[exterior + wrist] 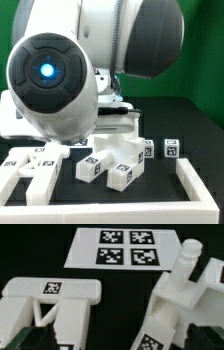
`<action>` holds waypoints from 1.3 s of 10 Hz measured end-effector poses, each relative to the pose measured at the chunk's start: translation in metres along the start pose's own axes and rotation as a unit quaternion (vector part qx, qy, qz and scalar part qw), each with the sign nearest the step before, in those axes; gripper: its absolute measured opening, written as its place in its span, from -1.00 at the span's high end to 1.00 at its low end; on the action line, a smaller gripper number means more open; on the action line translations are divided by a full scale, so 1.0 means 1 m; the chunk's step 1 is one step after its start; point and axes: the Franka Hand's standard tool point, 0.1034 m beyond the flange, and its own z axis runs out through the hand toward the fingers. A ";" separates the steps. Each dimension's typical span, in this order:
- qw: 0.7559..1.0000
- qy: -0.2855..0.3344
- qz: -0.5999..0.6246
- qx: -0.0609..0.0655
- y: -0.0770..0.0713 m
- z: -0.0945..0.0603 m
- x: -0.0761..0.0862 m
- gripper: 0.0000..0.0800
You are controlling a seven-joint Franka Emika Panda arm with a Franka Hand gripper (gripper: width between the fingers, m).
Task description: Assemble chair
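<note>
The gripper [115, 339] hangs low over the black table [203, 130], its fingers [30, 336] spread wide and released (nothing clamped between them). The cross-braced frame [30, 168] lies near, at the exterior view's left. Other white chair pieces [115, 162] cluster just beside it, rightward. The marker board [120, 247] lies apart.

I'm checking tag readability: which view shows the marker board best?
The wrist view: the marker board lies flat and unobstructed, its four tags sharp. The exterior view does not show it; the arm fills much of that picture.
</note>
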 end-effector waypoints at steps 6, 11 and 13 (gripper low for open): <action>0.963 0.267 -0.030 -0.023 0.016 -0.034 0.023 -0.62; 0.901 0.430 -0.023 -0.047 0.040 -0.043 0.039 -0.62; 0.905 0.423 -0.024 -0.045 0.040 -0.041 0.039 -0.62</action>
